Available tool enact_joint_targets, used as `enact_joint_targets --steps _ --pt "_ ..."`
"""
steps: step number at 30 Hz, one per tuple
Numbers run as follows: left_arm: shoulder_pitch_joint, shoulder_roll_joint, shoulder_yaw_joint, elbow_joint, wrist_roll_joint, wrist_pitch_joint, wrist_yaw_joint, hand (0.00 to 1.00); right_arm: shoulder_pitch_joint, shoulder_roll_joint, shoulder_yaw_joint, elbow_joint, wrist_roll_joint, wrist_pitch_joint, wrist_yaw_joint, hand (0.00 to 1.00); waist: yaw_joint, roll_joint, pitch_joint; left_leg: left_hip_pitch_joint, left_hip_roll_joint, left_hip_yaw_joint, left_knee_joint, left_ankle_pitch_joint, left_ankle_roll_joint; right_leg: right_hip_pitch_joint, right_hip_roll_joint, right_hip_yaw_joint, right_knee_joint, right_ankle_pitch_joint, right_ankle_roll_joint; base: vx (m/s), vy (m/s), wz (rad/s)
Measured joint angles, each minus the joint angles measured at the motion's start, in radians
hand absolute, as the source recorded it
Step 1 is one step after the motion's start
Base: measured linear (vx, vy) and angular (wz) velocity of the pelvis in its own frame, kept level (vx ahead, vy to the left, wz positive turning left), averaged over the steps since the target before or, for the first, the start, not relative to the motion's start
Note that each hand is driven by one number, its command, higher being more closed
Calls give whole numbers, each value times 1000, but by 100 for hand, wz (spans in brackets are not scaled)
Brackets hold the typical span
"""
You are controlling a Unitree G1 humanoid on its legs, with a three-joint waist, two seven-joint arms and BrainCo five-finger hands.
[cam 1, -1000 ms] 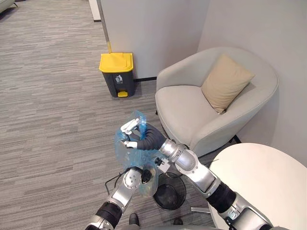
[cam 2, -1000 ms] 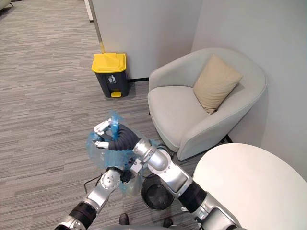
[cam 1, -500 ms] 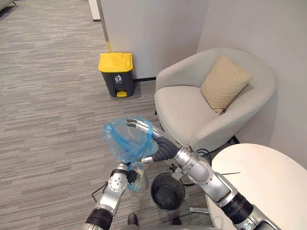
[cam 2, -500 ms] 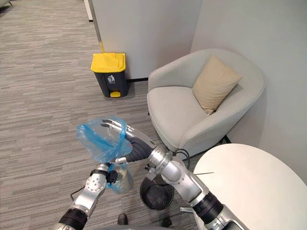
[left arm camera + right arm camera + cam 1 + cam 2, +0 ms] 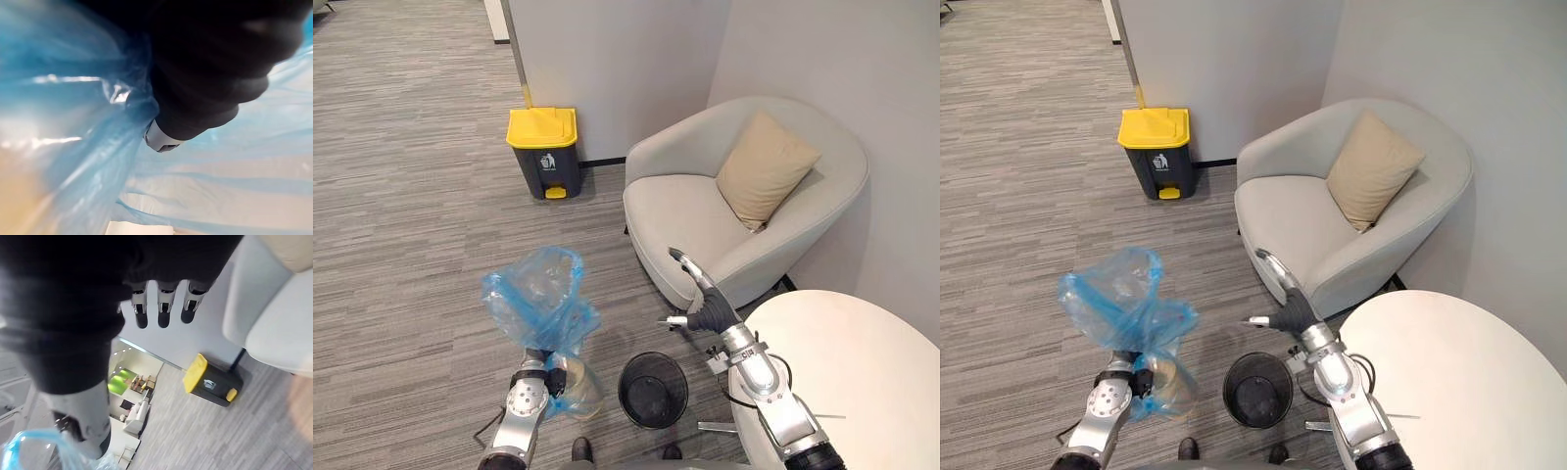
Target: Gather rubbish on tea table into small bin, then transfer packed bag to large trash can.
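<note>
Translucent blue bag (image 5: pixel 534 299), neck bunched in left hand (image 5: pixel 534 372), bottom bulging

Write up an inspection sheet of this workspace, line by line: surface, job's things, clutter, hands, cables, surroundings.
Surface: round white table at the robot's right, next to the armchair; grey carpet underfoot.
Job's things: blue bag lifted out, its loose top billowing above the grip, contents hanging below; small bin on the floor, no liner in it; trash can with a yellow lid, shut, by the wall.
Clutter: nothing seen.
Hands: left hand closed on the bag's neck; right hand open, fingers straight, holding nothing, above the small bin.
Cables: a black one looped at the right wrist and forearm, a shorter one at the left wrist.
Surroundings: armchair with a tan cushion, plain walls.
</note>
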State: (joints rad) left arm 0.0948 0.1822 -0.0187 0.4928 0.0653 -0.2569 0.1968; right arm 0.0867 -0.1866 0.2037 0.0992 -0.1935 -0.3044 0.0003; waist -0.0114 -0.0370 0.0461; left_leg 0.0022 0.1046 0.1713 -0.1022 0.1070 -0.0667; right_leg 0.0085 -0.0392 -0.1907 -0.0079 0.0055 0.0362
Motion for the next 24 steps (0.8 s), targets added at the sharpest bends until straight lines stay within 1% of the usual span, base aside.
enact_joint_targets --steps 2,3,5,6,7,10,11,13,18,23,24 --pt "5 -2 18 34 -14 1 -5 100 5 15 -29 81 36 8 3 0 0 3 2 -2 -1 -1 0 -1 0 0 0 -1 -3 -1 1 0 0 2" --pt "5 -2 32 62 -18 8 -21 100 8 26 -47 140 68 11 4 0 0 5 3 -6 -1 -3 0 -1 0 -1 -2 -2 -9 -1 2 0 0 4" --pt "17 -4 34 85 -35 12 -25 100 8 32 -53 217 103 21 5 0 0 9 6 -8 -1 -4 0 -4 -2 -1 -2 -3 -15 -1 2 0 0 2" --pt "21 -8 34 98 -36 13 -29 100 9 35 -57 251 116 27 5 0 0 13 8 -8 -1 -5 0 -6 -3 -1 -2 -4 -16 -2 3 0 0 0" --pt "26 -22 43 123 -36 14 -45 100 9 51 -86 321 133 37 6 0 3 19 12 -9 -1 -5 0 -12 -6 -3 -3 -5 -19 -4 4 0 0 0" --pt "40 -38 59 152 -38 19 -63 100 9 64 -117 411 168 53 6 0 3 25 16 -20 -2 -10 0 -12 -6 0 -2 -11 -27 -4 5 64 -8 7" --pt "44 -41 60 174 -38 20 -68 100 11 64 -122 455 190 61 6 0 1 25 16 -25 -3 -20 0 -8 -1 2 -2 -22 -28 -2 1 89 -16 15" --pt "44 -41 60 202 -38 25 -76 100 10 64 -128 499 206 74 6 0 1 25 16 -22 -3 -25 5 -9 -2 7 2 -29 -28 -4 0 89 -20 11" --pt "43 -44 59 236 -50 29 -89 100 2 74 -130 561 235 83 24 0 1 27 17 -10 -5 -30 6 -9 -3 20 3 -29 -28 -4 1 35 -8 1" --pt "43 -61 57 262 -54 29 -90 100 -1 83 -129 607 234 91 24 0 -1 39 24 1 -7 -32 0 -9 -2 20 -3 -27 -7 -14 2 -64 14 0" --pt "50 -64 51 269 -54 29 -92 100 -1 83 -128 628 232 94 24 0 0 40 25 5 -8 -34 -1 -9 -3 19 -8 -28 1 -26 10 -87 39 5"
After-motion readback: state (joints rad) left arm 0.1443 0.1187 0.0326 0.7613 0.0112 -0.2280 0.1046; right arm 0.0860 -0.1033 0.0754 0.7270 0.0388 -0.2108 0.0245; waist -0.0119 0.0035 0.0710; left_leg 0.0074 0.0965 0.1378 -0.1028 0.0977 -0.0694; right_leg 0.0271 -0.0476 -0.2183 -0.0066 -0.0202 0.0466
